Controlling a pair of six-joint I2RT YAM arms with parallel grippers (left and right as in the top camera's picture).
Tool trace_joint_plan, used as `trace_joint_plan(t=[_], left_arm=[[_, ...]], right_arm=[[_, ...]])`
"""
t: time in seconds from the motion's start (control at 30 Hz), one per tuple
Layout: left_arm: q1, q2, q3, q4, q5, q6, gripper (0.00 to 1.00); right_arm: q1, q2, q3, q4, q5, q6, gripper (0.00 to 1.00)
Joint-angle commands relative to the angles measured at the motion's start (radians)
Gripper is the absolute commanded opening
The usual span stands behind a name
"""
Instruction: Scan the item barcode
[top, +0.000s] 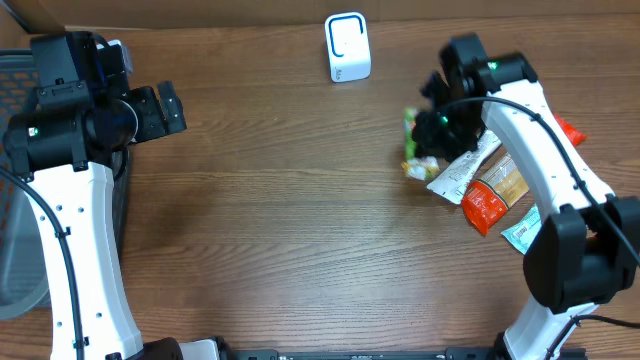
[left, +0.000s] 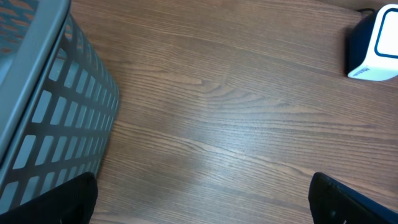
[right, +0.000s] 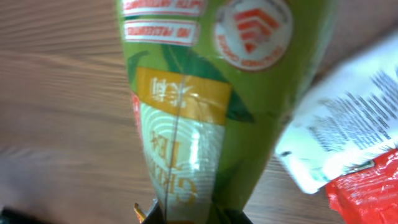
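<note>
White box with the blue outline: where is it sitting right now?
Overhead, the white plastic box stands at the wooden table's far edge, near the middle, left of the pile of snack packets.

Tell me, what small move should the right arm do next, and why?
Probably lift the green packet toward the scanner: the right gripper is shut on it, yet it is beside the pile, far from the scanner.
</note>
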Motion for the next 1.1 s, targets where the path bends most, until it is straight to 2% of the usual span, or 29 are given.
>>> trace_joint_plan(t=[0.0,0.1,0.13,0.2,0.3,0.33,0.6,0.8,1.07], left_arm=[[0.003,0.005,0.024,0.001,-0.006,0.011,1.00],[0.003,0.005,0.024,0.001,-0.006,0.011,1.00],[0.003,0.005,0.024,0.001,-0.006,0.011,1.00],[0.003,0.005,0.024,0.001,-0.006,0.011,1.00],[0.003,0.005,0.024,0.001,-0.006,0.011,0.99],[0.003,0.005,0.024,0.001,-0.006,0.011,0.99],[0.003,0.005,0.024,0.001,-0.006,0.011,1.00],[0.003,0.005,0.024,0.001,-0.006,0.011,1.00],[0.003,0.005,0.024,0.001,-0.006,0.011,0.99]], right_arm=[[-0.064,-0.014,-0.113,0.056,-0.015,0.041,0.04],[-0.114,-0.014,-0.187,0.088,-0.019,0.041,0.04],[-0.138,-0.014,-0.202,0.079,-0.019,0.036,0.07],[-0.154,-0.015,-0.202,0.065,-0.019,0.029,0.16],[-0.160,-0.021,-0.202,0.052,-0.018,0.011,0.38],[-0.160,-0.023,-0.202,0.052,-0.018,0.011,0.41],[-0.160,-0.106,-0.172,0.044,-0.019,0.011,0.44],[-0.159,-0.259,-0.109,0.000,-0.019,0.012,0.55],[-0.156,-0.476,-0.085,0.000,-0.137,0.011,0.56]])
